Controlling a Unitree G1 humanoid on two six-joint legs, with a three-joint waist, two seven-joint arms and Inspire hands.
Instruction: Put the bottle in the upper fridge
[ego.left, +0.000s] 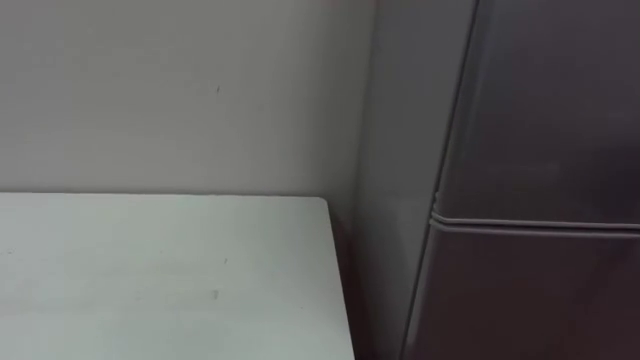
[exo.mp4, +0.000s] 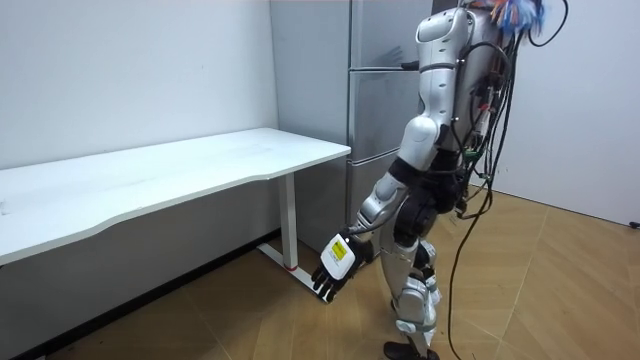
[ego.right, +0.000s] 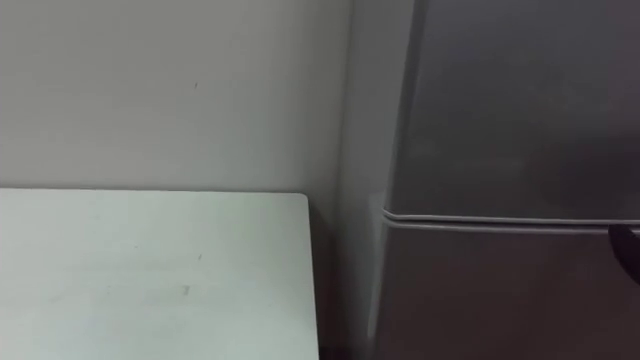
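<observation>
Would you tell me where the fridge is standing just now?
The fridge stands at the right of the eye views, by the wall, just past the white table's right end.

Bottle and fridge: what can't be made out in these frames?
Bottle: whereabouts unclear; the robot's body hides its right side in the room view.
Dark shape, right eye view: cut by the right edge, perhaps the right hand.
Fridge, eye views: upper door cut by top and right edges.

The two eye views look from the head, close on the far right corner of the table and the fridge — the room view, well off, shares both.
</observation>
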